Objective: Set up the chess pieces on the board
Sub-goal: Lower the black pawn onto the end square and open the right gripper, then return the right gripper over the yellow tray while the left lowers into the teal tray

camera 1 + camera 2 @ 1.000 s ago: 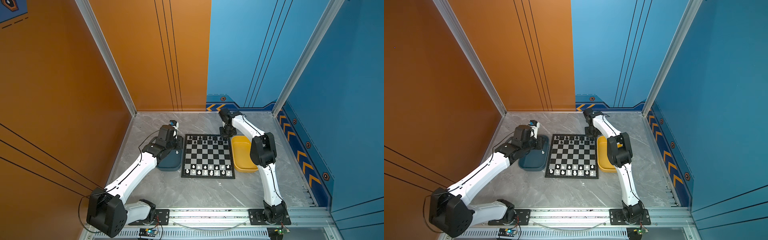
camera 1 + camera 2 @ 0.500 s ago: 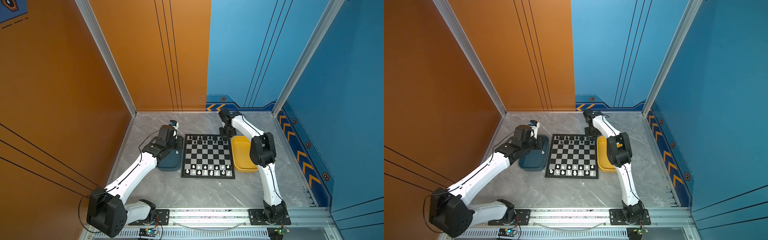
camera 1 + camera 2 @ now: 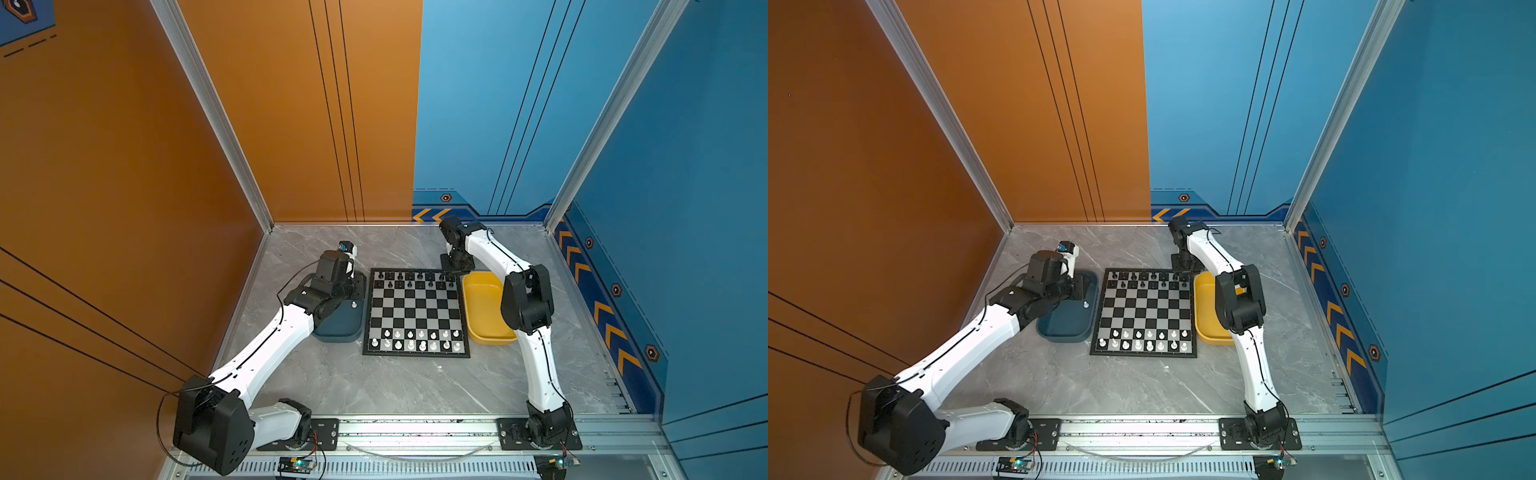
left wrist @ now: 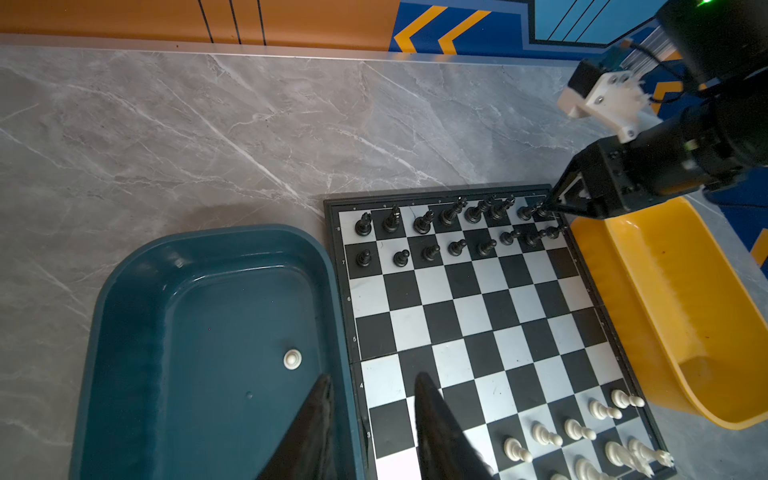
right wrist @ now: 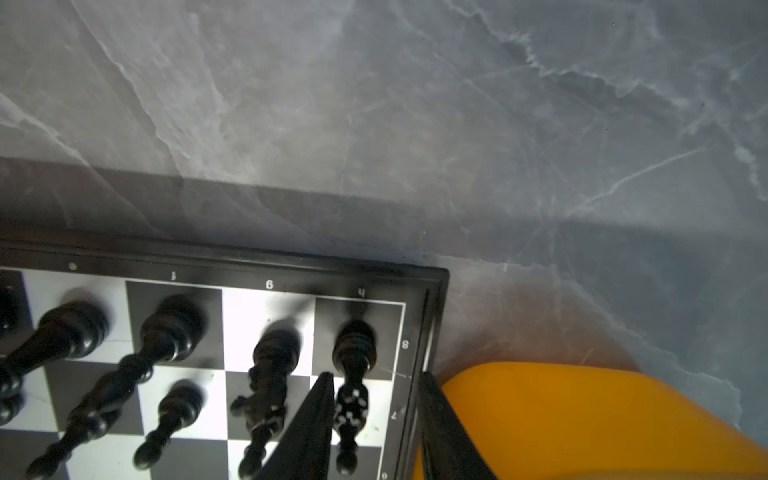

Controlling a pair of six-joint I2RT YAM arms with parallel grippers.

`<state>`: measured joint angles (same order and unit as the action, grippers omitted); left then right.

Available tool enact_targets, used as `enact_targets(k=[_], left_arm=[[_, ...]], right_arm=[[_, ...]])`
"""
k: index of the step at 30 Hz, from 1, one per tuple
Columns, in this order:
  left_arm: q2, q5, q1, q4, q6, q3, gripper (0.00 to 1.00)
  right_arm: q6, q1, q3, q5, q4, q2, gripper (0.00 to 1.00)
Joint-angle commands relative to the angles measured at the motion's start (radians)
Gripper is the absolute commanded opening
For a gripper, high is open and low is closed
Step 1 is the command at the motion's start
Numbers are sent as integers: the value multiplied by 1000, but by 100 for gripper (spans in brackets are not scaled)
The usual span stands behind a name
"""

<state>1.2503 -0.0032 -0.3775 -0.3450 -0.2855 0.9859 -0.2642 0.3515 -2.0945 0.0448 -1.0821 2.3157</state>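
Observation:
The board lies mid-table, with black chess pieces on its two far rows and white ones on its two near rows. My right gripper hangs open over the far right corner. A black piece stands upright on the corner square between its fingers, with a gap on one side. My left gripper is open and empty, held well above the blue tray beside the board. One white piece stands in that tray.
The dark blue tray sits left of the board and the yellow tray right of it, both touching its edges. Grey marble tabletop surrounds them. Orange and blue walls enclose the far and side edges.
My right gripper's jaws have spread apart around the black corner piece, which stays standing on its square. The left arm has barely moved.

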Motion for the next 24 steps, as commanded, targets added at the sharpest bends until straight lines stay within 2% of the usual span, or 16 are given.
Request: enact_targets(k=[1,7,12,17,24], left_arm=[[25,-42,22,-103,-9,37,36],[135,-64,49,-260,-23,147,38],[264,-49,68,-345,-34,205,39],[370,-30,70,-356,-35,226,39],[480,-34,72,-359,-37,265,37]], right_arm=[[18,-20,-15,8,-36,-151,37],[23,-61,52,42,-27,-358,37],[12,-91,208,60,42,-537,39],[-19,-126,404,22,129,-680,39],[-41,-188,584,-14,186,-787,39]])
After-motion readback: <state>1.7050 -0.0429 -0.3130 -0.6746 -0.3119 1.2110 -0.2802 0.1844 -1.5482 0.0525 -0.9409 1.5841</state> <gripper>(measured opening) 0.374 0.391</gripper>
